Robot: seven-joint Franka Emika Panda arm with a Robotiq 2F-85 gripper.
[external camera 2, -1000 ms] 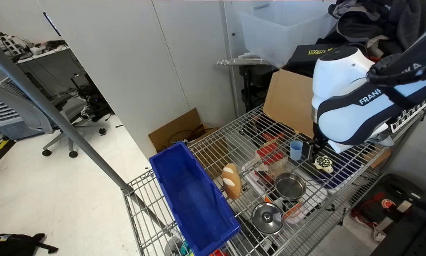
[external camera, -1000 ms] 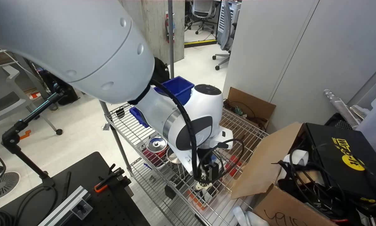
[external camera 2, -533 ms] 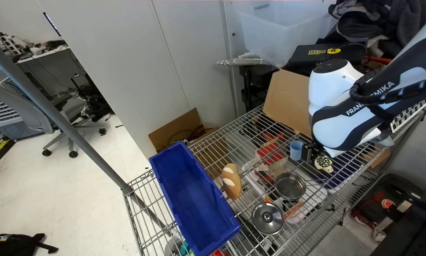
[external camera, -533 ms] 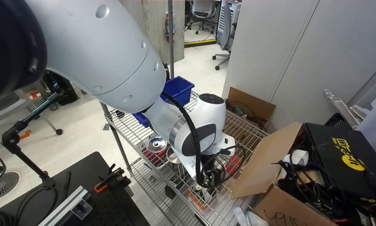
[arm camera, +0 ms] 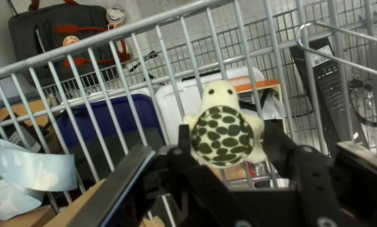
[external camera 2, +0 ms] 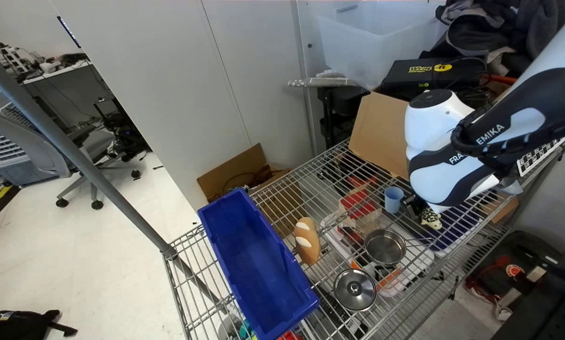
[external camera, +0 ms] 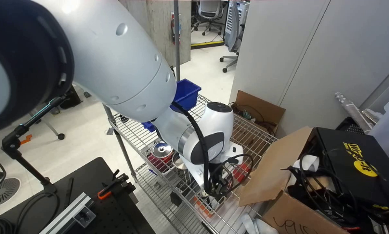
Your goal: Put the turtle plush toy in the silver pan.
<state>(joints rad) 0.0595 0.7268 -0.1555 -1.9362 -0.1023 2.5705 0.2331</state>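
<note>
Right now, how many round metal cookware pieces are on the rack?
2, in both exterior views: the silver pan, nearer the turtle plush toy, and a knobbed metal lid, nearer the blue bin. The arm may hide others.

Both exterior views overlook rack [external camera 2: 282, 203]; wrist view close.

A cream plush turtle [arm camera: 221, 135] with a dark-spotted round shell lies on the grey metal wire shelf [arm camera: 109, 35], head toward the shelf's edge, between the spread jaws of the black two-fingered gripper [arm camera: 227, 134].
</note>
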